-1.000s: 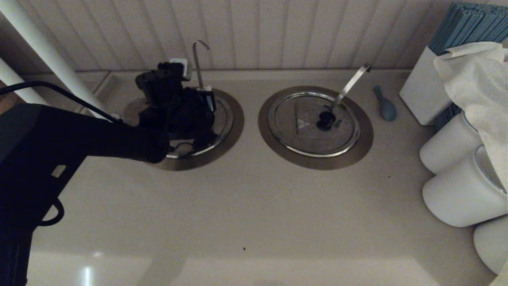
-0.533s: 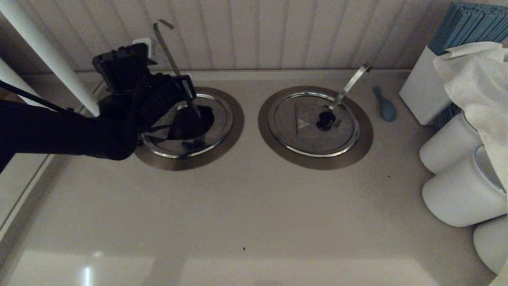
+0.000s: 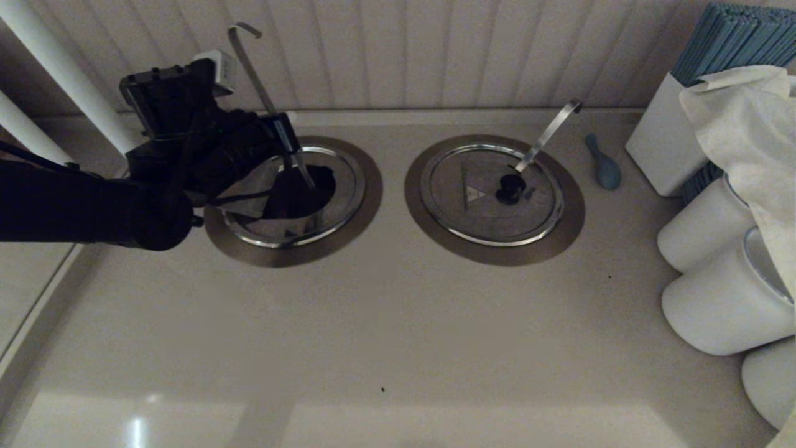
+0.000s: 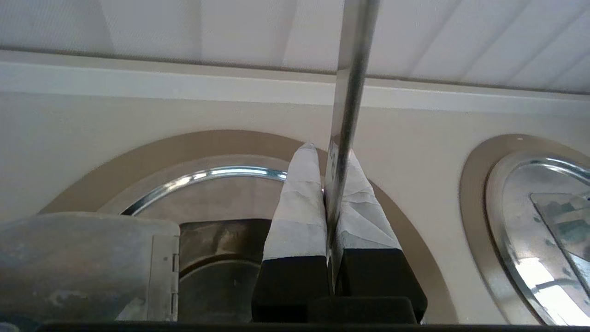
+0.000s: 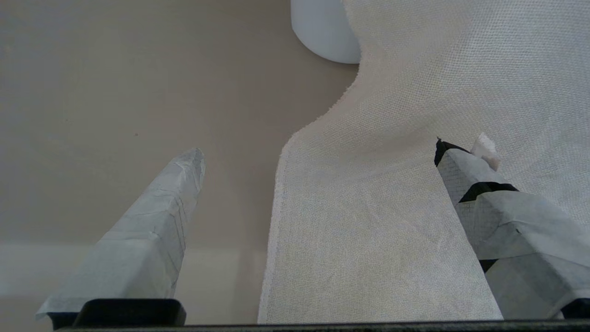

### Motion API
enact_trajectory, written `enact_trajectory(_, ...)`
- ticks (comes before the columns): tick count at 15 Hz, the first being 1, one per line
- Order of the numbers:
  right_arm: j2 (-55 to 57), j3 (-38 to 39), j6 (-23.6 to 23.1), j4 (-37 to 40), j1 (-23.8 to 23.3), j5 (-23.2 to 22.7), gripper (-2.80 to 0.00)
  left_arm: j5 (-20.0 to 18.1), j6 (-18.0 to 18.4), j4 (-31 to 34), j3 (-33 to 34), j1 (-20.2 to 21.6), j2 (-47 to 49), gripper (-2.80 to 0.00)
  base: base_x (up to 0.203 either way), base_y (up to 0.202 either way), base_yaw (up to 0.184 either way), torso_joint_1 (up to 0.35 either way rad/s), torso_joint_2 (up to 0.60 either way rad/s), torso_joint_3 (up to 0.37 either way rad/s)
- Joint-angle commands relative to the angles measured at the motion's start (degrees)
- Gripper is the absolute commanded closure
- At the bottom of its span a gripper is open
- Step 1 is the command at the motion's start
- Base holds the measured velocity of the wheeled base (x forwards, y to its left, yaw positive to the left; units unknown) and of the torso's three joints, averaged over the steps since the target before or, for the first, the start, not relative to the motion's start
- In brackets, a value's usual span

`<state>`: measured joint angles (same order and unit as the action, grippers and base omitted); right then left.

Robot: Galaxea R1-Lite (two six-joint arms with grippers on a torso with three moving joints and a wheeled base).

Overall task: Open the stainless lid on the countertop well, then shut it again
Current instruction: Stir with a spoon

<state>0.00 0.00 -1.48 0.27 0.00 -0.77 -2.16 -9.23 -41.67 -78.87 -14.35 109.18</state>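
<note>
Over the left-hand countertop well (image 3: 292, 202), the head view shows the left gripper (image 3: 283, 134) with the stainless lid (image 3: 264, 196) raised and tilted beside it, on a beige tabletop (image 3: 385, 323) against a panelled wall. From the left wrist, its jaws are clenched on the thin ladle handle (image 4: 348, 92). Right wrist view: the right gripper (image 5: 318, 152) hangs with jaws spread wide over a white cloth (image 5: 392, 184).

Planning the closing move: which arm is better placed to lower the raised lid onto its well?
Left. The left gripper is shut on the ladle handle through the raised stainless lid above the countertop well; the right gripper hangs open over a white cloth.
</note>
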Motion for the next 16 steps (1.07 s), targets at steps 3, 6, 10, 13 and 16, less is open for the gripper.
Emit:
enact_trajectory(3, 0.09, 0.0, -0.01, 0.0, 0.0, -0.02, -2.8, -2.48, -0.09, 3.48, 1.1, 0.11, -2.08, 0.0, 0.0, 0.0, 0.0, 0.0, 0.0, 0.0)
enact_trajectory(6, 0.0, 0.0, -0.01, 0.0, 0.0, -0.02, -2.8, -4.9, 0.09, 6.45, 1.79, 0.46, -2.99, 0.0, 0.0, 0.0, 0.0, 0.0, 0.0, 0.0)
enact_trajectory(10, 0.09, 0.0, -0.01, 0.0, 0.0, -0.02, -2.8, -6.69, 3.14, 11.14, 2.01, 1.82, -3.69, 0.0, 0.0, 0.0, 0.0, 0.0, 0.0, 0.0)
enact_trajectory(13, 0.04, 0.0, -0.01, 0.0, 0.0, -0.02, -2.8, -3.69, 10.68, 10.89, 2.09, 3.07, -1.93, 0.0, 0.0, 0.0, 0.0, 0.0, 0.0, 0.0)
enact_trajectory(16, 0.09, 0.0, -0.01, 0.0, 0.0, -0.02, -2.8, 0.41, 11.82, 9.58, 0.64, 2.97, 0.06, 0.0, 0.0, 0.0, 0.0, 0.0, 0.0, 0.0)
